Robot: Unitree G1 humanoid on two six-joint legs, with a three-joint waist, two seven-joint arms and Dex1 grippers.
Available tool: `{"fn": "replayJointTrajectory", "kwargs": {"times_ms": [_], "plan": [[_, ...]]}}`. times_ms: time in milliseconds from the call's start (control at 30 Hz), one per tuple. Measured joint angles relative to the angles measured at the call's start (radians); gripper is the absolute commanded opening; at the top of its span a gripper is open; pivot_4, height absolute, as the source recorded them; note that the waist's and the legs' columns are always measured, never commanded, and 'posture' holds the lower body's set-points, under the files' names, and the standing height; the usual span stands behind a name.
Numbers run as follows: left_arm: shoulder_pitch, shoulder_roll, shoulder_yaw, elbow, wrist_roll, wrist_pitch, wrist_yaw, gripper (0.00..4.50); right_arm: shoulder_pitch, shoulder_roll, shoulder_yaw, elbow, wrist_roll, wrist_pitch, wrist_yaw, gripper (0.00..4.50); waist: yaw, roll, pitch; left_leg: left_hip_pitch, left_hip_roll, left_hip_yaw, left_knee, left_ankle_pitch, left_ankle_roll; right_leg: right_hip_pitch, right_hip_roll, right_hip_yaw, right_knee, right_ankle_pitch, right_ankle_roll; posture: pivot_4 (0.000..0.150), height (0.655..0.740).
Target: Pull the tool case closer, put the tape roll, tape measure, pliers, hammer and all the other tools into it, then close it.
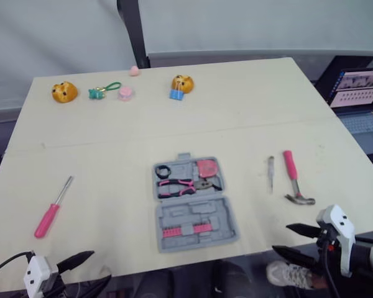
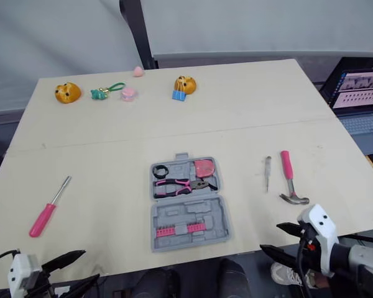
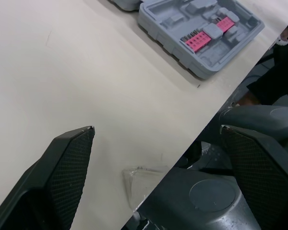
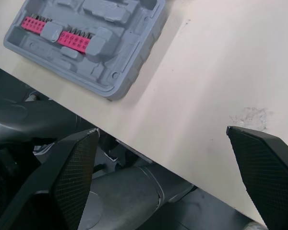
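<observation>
grey moulded tool case (image 1: 196, 218) lies open; left end effector (image 1: 101, 265), right end effector (image 1: 280, 238) spread, empty (knurled pads (image 3: 72, 177)).

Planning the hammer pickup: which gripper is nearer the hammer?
Right. The right gripper hovers at the near edge of the table, just short of the hammer; the left gripper is across the tool case, at the near-left edge.
</observation>
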Motion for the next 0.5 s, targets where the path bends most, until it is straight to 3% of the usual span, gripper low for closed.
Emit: {"fn": "replayJointTrajectory", "kwargs": {"times_ms": [200,400,500], "plan": [[-0.014,-0.010,-0.007,0.055,-0.028,-0.080,-0.070,4.50,-0.020,-0.009,0.005,0.007,-0.002,-0.002,0.000,4.49,-0.001,0.000,0.000,0.000,0.000,0.000,0.000,0.000,0.000,0.000,0.000,0.000,0.000,0.000,0.000,0.150,0.7155],[-0.022,0.130,0.095,-0.047,-0.192,-0.053,-0.236,4.50,-0.113,-0.047,0.007,0.033,0.005,0.002,0.006,4.49,-0.001,0.001,0.000,0.001,0.000,0.000,0.003,0.000,0.000,0.001,0.000,0.000,0.002,0.001,0.001,0.150,0.7155],[-0.070,0.141,0.091,-0.075,-0.207,-0.056,-0.269,4.50,-0.145,-0.047,0.028,0.040,0.009,0.008,0.004,4.49,-0.001,0.003,-0.001,0.001,0.000,0.000,0.003,0.000,-0.001,0.001,0.000,0.000,0.002,0.001,0.001,0.150,0.7155]]}}
